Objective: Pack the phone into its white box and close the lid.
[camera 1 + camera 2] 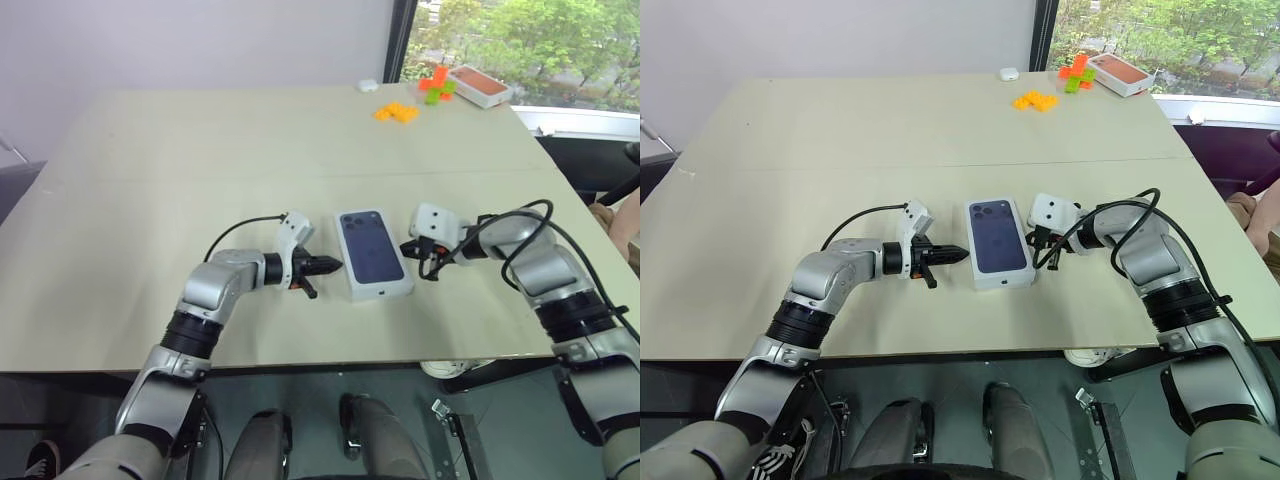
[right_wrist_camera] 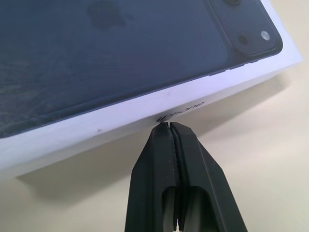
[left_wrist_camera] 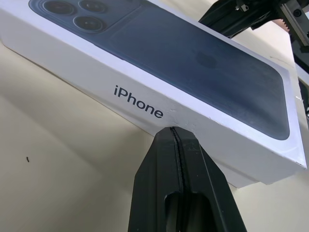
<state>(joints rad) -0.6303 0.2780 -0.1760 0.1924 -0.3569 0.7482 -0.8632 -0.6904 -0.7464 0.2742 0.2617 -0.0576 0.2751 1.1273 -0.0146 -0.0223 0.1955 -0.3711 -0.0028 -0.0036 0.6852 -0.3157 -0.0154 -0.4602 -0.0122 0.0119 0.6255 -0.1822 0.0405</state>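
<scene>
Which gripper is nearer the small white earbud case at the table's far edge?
Right. The right gripper sits at the closed box's right side; the left gripper at its left, farther from the earbud case.

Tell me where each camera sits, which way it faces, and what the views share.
Eye views: on the head, looking forward and down over both arms, the table, and the lid between left gripper and right gripper.
Left wrist: along its shut jaws at the lid's iPhone-lettered side.
Right wrist: along its shut jaws at the opposite side.
Shared: the lid's printed top.

The white rectangular cardboard lid (image 1: 374,254) looks matt, its dark-blue phone print smooth; the beige tabletop (image 1: 200,170) looks matt.
</scene>
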